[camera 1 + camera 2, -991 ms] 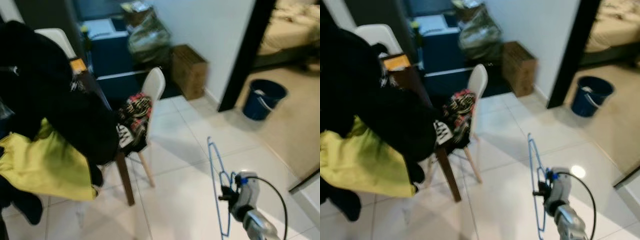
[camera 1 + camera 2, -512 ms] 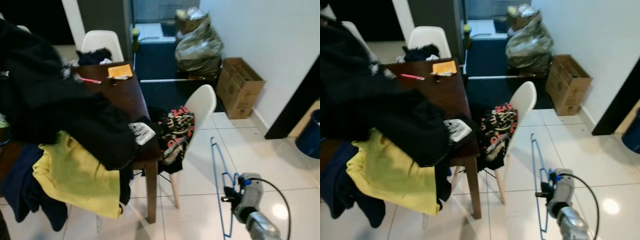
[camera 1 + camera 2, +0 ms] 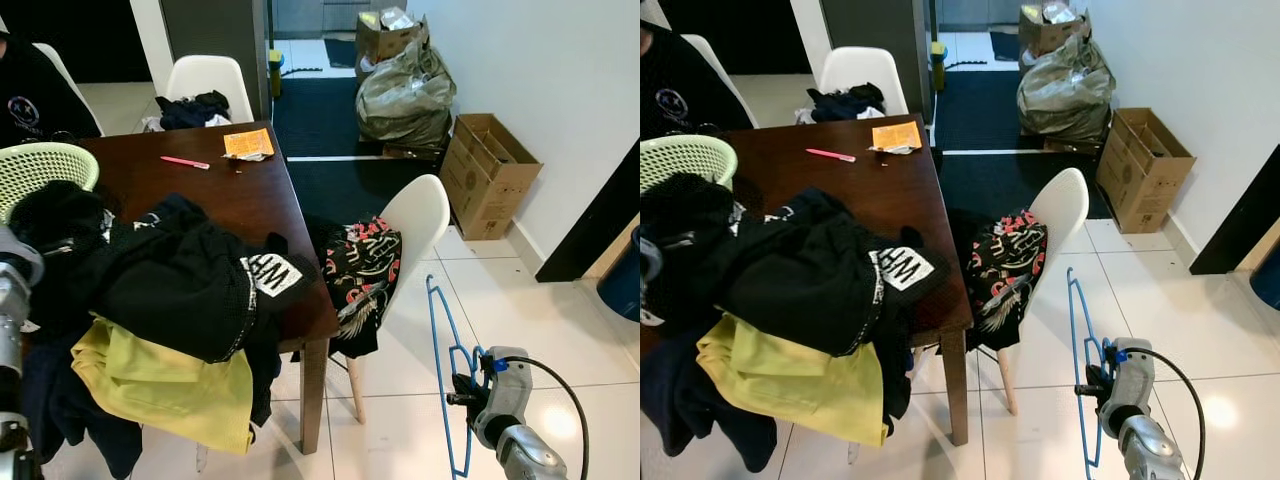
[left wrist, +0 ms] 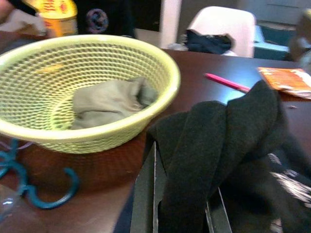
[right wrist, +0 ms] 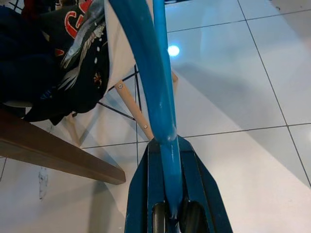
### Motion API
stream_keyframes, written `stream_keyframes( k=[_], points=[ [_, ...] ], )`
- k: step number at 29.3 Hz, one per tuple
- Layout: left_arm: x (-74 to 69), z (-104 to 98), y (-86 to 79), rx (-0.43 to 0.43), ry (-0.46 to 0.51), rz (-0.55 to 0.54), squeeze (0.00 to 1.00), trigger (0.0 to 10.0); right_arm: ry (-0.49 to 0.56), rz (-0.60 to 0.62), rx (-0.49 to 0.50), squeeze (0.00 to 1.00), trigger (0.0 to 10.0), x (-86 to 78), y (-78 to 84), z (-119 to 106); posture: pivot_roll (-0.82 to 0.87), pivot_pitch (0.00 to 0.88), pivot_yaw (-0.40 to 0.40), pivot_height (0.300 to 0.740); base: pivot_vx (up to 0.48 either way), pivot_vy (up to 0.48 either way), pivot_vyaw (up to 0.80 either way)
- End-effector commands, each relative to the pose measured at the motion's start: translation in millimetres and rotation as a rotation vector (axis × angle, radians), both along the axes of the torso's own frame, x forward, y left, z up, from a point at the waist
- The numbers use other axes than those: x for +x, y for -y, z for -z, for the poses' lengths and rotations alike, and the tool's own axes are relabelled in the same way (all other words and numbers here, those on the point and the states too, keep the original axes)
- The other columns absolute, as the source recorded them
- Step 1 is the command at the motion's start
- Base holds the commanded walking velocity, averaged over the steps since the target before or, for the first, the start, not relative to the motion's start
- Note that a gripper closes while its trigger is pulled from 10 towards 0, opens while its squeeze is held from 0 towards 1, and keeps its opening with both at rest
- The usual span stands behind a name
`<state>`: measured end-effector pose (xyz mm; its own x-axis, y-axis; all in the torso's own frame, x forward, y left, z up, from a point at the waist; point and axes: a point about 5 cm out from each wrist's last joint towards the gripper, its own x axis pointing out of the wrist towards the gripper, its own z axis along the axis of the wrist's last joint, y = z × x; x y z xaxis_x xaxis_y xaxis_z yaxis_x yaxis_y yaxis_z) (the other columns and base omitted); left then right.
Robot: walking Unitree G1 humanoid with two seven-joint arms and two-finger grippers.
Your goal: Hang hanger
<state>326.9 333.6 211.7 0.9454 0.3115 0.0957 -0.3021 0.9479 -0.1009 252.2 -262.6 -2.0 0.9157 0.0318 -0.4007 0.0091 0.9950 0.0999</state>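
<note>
On the far left, the left gripper (image 4: pixel 182 213) is clenching a black garment (image 3: pixel 190 280) heaped on the dark wooden table (image 3: pixel 230 195), near a green mesh basket (image 4: pixel 82 92). A white chair (image 3: pixel 415 215) draped with a printed shirt (image 3: pixel 362 270) is standing just right of the table. Lower right, the right gripper (image 5: pixel 170 213) is grasping the blue hanger (image 3: pixel 445 370) upright over the tiled floor (image 3: pixel 560 320).

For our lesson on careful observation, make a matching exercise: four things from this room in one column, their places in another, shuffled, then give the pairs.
Things:
1. blue hanger
2. pink pen
3. cardboard box
4. patterned shirt

Places:
A. on the floor by the white wall
B. draped over the near white chair
C. clamped in the right gripper
D. lying on the dark wooden table

Pairs: 1-C, 2-D, 3-A, 4-B
</note>
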Motion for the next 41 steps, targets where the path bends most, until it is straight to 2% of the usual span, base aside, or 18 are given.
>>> stream_keyframes(
  k=[1, 2, 4, 6, 11, 19, 20, 22, 23, 29, 30, 31, 32, 35, 37, 38, 40, 41],
  points=[
    [6.4, -4.5, 14.8, -0.002, 0.021, 0.085, 0.00, 10.0, -0.016, 0.012, 0.009, 0.00, 10.0, -4.1, 1.3, 3.2, 0.03, 0.095, 0.023, 0.740, 0.000, 0.000, 0.00],
    [6.4, -4.5, 14.8, -0.002, 0.021, 0.085, 0.00, 10.0, -0.016, 0.012, 0.009, 0.00, 10.0, -4.1, 1.3, 3.2, 0.03, 0.095, 0.023, 0.740, 0.000, 0.000, 0.00],
    [13.8, -5.2, 43.5, 0.067, 0.016, 0.215, 0.00, 10.0, -0.020, 0.015, 0.010, 0.00, 10.0, -4.2, 1.3, 3.5, 0.03, 0.095, 0.023, 0.740, 0.000, 0.000, 0.00],
    [16.4, 3.4, 57.6, 0.112, -0.027, 0.253, 0.00, 10.0, -0.025, 0.016, 0.010, 0.00, 10.0, -4.3, 1.1, 4.0, 0.03, 0.100, 0.027, 0.740, 0.000, 0.000, 0.00],
    [16.0, 13.2, 58.6, 0.153, -0.076, 0.237, 0.00, 10.0, -0.025, 0.017, 0.010, 0.00, 10.0, -4.4, 1.0, 4.2, 0.03, 0.102, 0.028, 0.740, 0.000, 0.000, 0.00],
    [4.7, 41.4, 52.4, 0.341, -0.212, 0.186, 0.00, 10.0, -0.023, 0.018, 0.008, 0.00, 10.0, -4.9, 1.0, 4.2, 0.04, 0.115, 0.027, 0.740, 0.000, 0.000, 0.00],
    [3.3, 42.7, 52.7, 0.369, -0.222, 0.198, 0.29, 10.0, -0.023, 0.018, 0.007, 0.00, 10.0, -4.8, 1.1, 4.0, 0.04, 0.114, 0.026, 0.740, 0.000, 0.000, 0.00],
    [3.3, 42.7, 52.7, 0.369, -0.222, 0.198, 0.29, 10.0, -0.023, 0.018, 0.007, 0.00, 10.0, -4.8, 1.1, 4.0, 0.04, 0.114, 0.026, 0.740, 0.000, 0.000, 0.00],
    [1.8, 44.0, 54.3, 0.388, -0.229, 0.219, 1.00, 10.0, -0.023, 0.018, 0.007, 0.00, 10.0, -4.8, 1.3, 4.0, 0.04, 0.117, 0.025, 0.740, 0.000, 0.000, 0.00],
    [0.3, 36.6, 55.7, 0.415, -0.193, 0.220, 1.00, 10.0, -0.022, 0.020, 0.006, 0.00, 10.0, -4.9, 1.5, 3.8, 0.04, 0.117, 0.026, 0.740, 0.000, 0.000, 0.00],
    [-0.1, 12.1, 55.0, 0.426, -0.096, 0.193, 1.00, 10.0, -0.018, 0.020, 0.005, 0.00, 10.0, -5.1, 1.9, 3.5, 0.04, 0.113, 0.028, 0.740, 0.000, 0.000, 0.00],
    [-0.1, 12.1, 55.0, 0.426, -0.096, 0.193, 1.00, 10.0, -0.018, 0.020, 0.005, 0.00, 10.0, -5.1, 1.9, 3.5, 0.04, 0.113, 0.028, 0.740, 0.000, 0.000, 0.00],
    [-0.9, -5.6, 57.7, 0.427, -0.024, 0.193, 1.00, 10.0, -0.008, 0.018, 0.004, 0.00, 10.0, -5.1, 2.1, 2.8, 0.04, 0.112, 0.026, 0.740, 0.000, 0.000, 0.00],
    [-0.9, -5.6, 57.7, 0.427, -0.024, 0.193, 1.00, 10.0, -0.008, 0.018, 0.004, 0.00, 10.0, -5.1, 2.1, 2.8, 0.04, 0.112, 0.026, 0.740, 0.000, 0.000, 0.00],
    [-1.9, -21.8, 62.2, 0.427, 0.045, 0.201, 1.00, 10.0, -0.003, 0.018, 0.001, 0.00, 10.0, -5.2, 2.4, 2.4, 0.04, 0.112, 0.026, 0.740, 0.000, 0.000, 0.00],
    [-5.0, -51.0, 75.3, 0.410, 0.179, 0.219, 1.00, 10.0, 0.006, 0.004, -0.010, 0.00, 10.0, -4.9, 2.0, 1.4, 0.05, 0.115, 0.024, 0.740, 0.000, 0.000, 0.00],
    [-5.0, -51.0, 75.3, 0.410, 0.179, 0.219, 1.00, 10.0, 0.006, 0.004, -0.010, 0.00, 10.0, -4.9, 2.0, 1.4, 0.05, 0.115, 0.024, 0.740, 0.000, 0.000, 0.00],
    [-11.3, -74.1, 88.8, 0.394, 0.298, 0.242, 0.01, 10.0, 0.013, -0.004, -0.015, 0.00, 10.0, -4.7, 1.8, 0.5, 0.05, 0.116, 0.021, 0.740, 0.000, 0.000, 0.00]
  ],
)
